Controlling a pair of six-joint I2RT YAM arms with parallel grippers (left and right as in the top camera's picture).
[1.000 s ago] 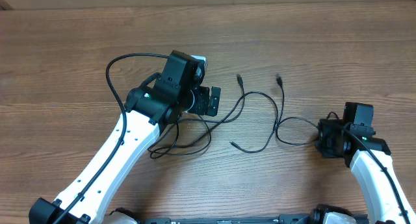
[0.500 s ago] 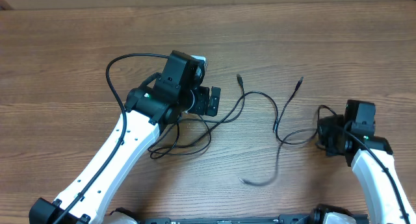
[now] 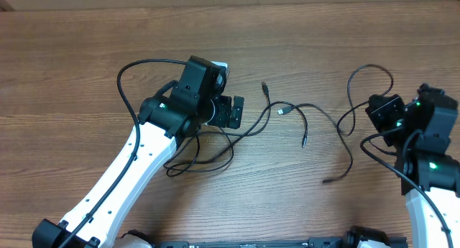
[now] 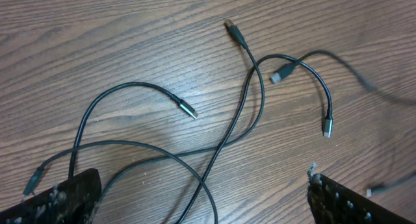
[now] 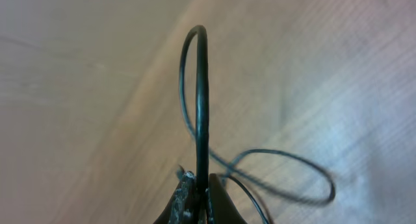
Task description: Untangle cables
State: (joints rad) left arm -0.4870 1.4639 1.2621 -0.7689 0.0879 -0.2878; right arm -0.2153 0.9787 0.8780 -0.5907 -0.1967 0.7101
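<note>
Several thin black cables lie on the wooden table. My right gripper (image 3: 382,113) is shut on one cable, which loops above it (image 3: 370,67) and trails down to a plug (image 3: 328,181). The right wrist view shows that cable (image 5: 201,87) pinched between the shut fingertips (image 5: 200,188). My left gripper (image 3: 231,111) is open above the tangle of loops (image 3: 194,170). In the left wrist view its fingers (image 4: 65,198) stand wide apart around crossing cables (image 4: 257,100). The two plugs to the right are the ends of the cable in my right gripper. They also show in the overhead view (image 3: 305,129).
The thick black arm wire (image 3: 126,72) arches over the left arm. A loose plug (image 3: 266,85) points toward the far side. Another plug end (image 4: 188,110) lies inside the tangle. The table is bare wood.
My right gripper has moved right and away with its cable, dragging it out of the middle group. Its free end slid right. The left arm has not moved.
</note>
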